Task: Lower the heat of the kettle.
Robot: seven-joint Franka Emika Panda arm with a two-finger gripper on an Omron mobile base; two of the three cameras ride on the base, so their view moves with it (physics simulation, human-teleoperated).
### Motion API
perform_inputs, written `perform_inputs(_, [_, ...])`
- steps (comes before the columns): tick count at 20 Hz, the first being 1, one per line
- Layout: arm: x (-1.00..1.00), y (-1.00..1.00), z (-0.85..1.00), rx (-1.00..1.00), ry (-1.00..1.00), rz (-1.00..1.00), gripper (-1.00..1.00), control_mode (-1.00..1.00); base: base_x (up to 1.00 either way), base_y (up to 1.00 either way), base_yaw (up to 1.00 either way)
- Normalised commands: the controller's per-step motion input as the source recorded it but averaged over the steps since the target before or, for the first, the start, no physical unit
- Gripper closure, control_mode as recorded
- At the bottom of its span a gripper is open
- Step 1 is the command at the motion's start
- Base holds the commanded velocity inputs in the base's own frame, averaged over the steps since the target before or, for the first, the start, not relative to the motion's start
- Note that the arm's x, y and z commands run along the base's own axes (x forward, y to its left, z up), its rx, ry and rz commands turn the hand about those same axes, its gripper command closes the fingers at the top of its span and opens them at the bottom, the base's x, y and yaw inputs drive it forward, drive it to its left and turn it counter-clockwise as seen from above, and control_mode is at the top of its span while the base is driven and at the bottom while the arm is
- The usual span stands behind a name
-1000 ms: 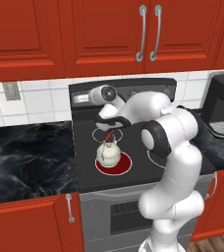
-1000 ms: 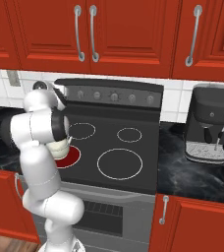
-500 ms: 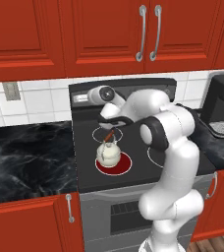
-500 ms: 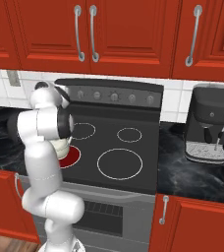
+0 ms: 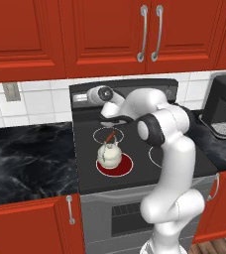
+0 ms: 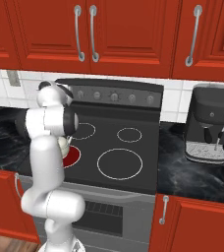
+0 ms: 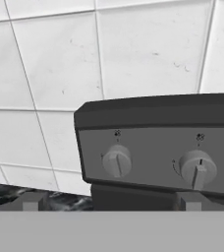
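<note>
While the open gripper (image 7: 111, 201) faced the stove's left knob (image 7: 116, 161), that small stiff dial looked best pinched across its ridge; kettle (image 5: 109, 155) sat on the red burner (image 5: 114, 165).

A black coffee machine (image 6: 210, 123) stands on the dark marbled counter (image 6: 192, 172) at about 3 o'clock from the stove. Red upper cabinets (image 6: 119, 34) with curved metal handles (image 6: 84, 33) hang at 12 o'clock. White wall tiles (image 7: 60, 64) carry a grey outlet plate (image 5: 10, 91) at 9 o'clock. Red lower cabinet doors (image 5: 30, 225) flank the oven.
</note>
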Motion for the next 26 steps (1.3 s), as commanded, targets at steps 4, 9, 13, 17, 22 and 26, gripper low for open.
perform_inputs(4, [0.19, 0.0, -0.09, 0.0, 0.0, -0.01, -1.0, -1.0, 0.0, 0.0, 0.0])
perform_inputs(9, [0.11, 0.0, -0.24, 0.0, 0.0, 0.0, -1.0, -1.0, 0.0, 0.0, 0.0])
perform_inputs(13, [0.15, 0.0, -0.18, 0.0, 0.0, -0.01, -1.0, -1.0, 0.0, 0.0, 0.0])
perform_inputs(17, [0.15, 0.0, -0.11, 0.0, -0.01, 0.0, -1.0, -1.0, 0.0, 0.0, 0.0])
perform_inputs(22, [0.15, 0.0, -0.1, 0.0, 0.0, 0.0, -1.0, -1.0, 0.0, 0.0, 0.0])
perform_inputs(26, [0.11, 0.0, 0.0, 0.0, 0.0, -0.02, -1.0, -1.0, 0.0, 0.0, 0.0])
